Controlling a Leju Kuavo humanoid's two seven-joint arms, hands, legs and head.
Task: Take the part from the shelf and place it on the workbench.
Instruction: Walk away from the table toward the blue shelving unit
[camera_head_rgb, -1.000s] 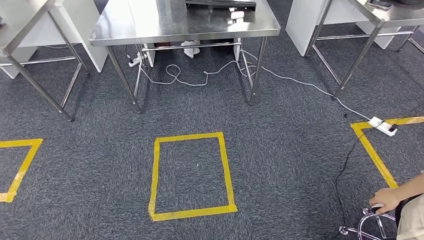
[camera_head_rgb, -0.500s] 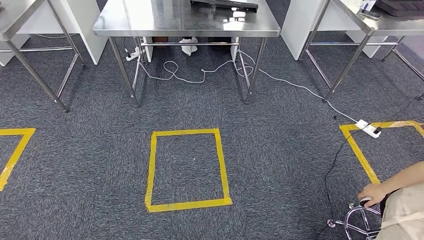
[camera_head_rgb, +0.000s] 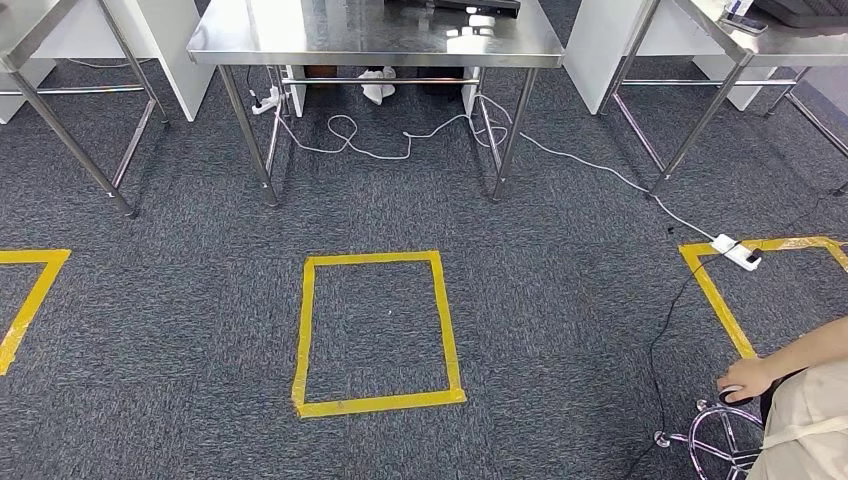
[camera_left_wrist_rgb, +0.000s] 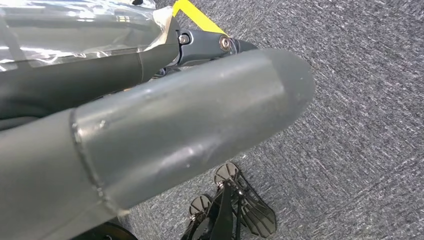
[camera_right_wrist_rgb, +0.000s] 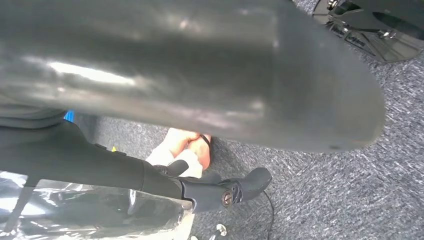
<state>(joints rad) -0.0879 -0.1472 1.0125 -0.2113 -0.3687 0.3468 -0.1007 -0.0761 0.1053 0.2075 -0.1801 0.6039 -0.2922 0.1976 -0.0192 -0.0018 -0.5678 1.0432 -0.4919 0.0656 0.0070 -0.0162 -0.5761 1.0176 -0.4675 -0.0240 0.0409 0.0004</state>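
- Both robot hands are wrapped in clear, crinkled plastic that catches bright glare.
- In the left wrist view the wrap lies right beside the dark fingers (camera_left_wrist_rgb: 125, 70) of the left robot hand (camera_left_wrist_rgb: 150, 100). The thick grey thumb juts out apart from them, on the side away from the plastic.
- In the right wrist view the same kind of wrap lies along the dark fingers (camera_right_wrist_rgb: 100, 165) of the right robot hand (camera_right_wrist_rgb: 175, 85), with the thumb again standing clear of them.
- Neither robot hand holds the part.
- Ahead, in the head view, a steel tabletop (camera_head_rgb: 330, 35) stands on thin legs, its near edge facing the camera.
- A white cable (camera_head_rgb: 400, 150) loops on the carpet (camera_head_rgb: 560, 330) between the legs.
- Between camera and tabletop the carpet carries a yellow tape square (camera_head_rgb: 303, 330); more tape marks lie far left (camera_head_rgb: 25, 300) and right (camera_head_rgb: 715, 295).
- Steel tables flank the middle one, left (camera_head_rgb: 20, 30) and right (camera_head_rgb: 760, 45), with open gaps of carpet between.
- A white power strip (camera_head_rgb: 737, 251) lies on the right tape.
- Low right, a person's hand (camera_head_rgb: 745, 378) rests by a chrome chair base (camera_head_rgb: 715, 440).
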